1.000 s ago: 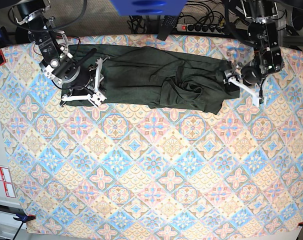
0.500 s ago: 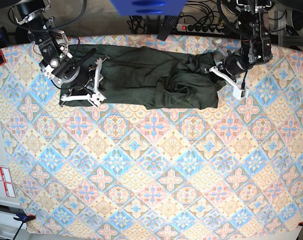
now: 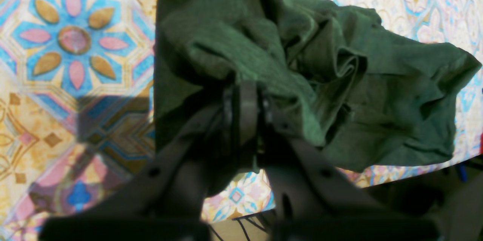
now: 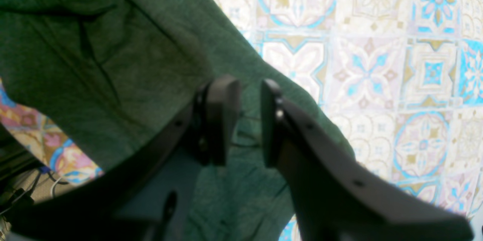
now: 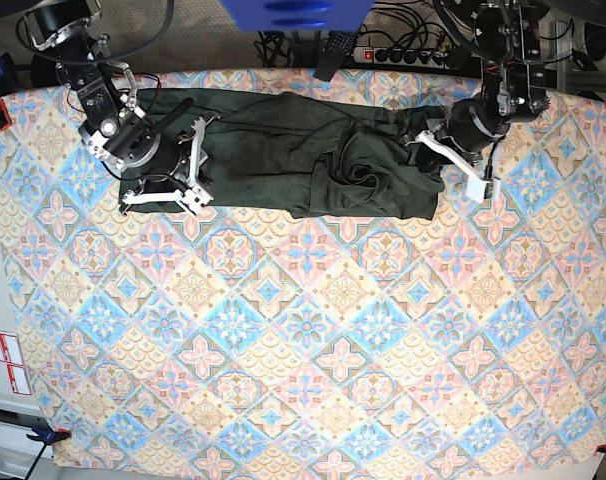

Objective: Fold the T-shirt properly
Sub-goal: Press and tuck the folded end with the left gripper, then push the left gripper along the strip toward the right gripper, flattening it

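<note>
The T-shirt [image 5: 303, 155] lies bunched along the far edge of the patterned table [image 5: 303, 340]. Left gripper [image 3: 245, 94] pinches its fabric; right gripper [image 4: 249, 120] stands spread over it. A power strip [image 5: 403, 55] lies behind.

The T-shirt [image 5: 303, 160] is a dark, heathered olive green, plain with no print, lying up at twelve o'clock. Beneath it, the tablecloth [image 5: 303, 340] is a busy tile pattern of diamonds and flower medallions in pale blue, pink, cream and yellow-orange. Both grippers [image 5: 188, 165] [image 5: 453, 160] have white brackets on black bodies. At eight o'clock, red-and-white labels [image 5: 5, 362] sit off the cloth's edge.
</note>
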`<state>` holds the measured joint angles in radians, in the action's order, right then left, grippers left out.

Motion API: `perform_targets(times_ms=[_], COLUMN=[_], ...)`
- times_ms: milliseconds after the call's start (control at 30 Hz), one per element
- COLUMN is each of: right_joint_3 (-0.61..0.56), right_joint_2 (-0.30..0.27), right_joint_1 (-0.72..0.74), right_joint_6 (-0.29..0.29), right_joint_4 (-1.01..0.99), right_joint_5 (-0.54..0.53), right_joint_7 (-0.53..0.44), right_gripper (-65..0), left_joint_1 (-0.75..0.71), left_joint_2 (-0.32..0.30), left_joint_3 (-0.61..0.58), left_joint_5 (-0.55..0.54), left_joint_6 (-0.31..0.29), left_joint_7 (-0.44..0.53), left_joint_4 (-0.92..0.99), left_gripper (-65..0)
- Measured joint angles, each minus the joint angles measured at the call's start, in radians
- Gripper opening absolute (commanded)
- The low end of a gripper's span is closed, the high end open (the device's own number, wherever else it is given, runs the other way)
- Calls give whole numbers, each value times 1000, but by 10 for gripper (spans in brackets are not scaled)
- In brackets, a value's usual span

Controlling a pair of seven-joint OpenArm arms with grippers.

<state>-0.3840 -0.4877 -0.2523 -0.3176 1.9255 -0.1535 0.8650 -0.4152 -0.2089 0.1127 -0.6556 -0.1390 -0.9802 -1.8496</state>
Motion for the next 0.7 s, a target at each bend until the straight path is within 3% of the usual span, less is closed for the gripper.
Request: perform_targets(times_ms=[300, 567, 700], right_joint_3=[57, 57, 57], right_joint_2=[-3, 0, 0], right_joint_1=[-3, -8, -8], right_joint_6=[0, 0, 0], right_joint_4=[0, 0, 0], right_joint_5=[0, 0, -1], right_joint_7=[2, 1, 0], right_gripper=[-510, -509, -509], left_joint_1=[33, 114, 146], left_joint_2=[9, -4, -33], left_joint_3=[-293, -378, -455], left_joint_5=[3, 5, -5], left_joint_6=[3, 6, 2], left_joint_7=[-10, -6, -70], left_joint_4=[0, 114, 125], left_gripper=[-650, -650, -580])
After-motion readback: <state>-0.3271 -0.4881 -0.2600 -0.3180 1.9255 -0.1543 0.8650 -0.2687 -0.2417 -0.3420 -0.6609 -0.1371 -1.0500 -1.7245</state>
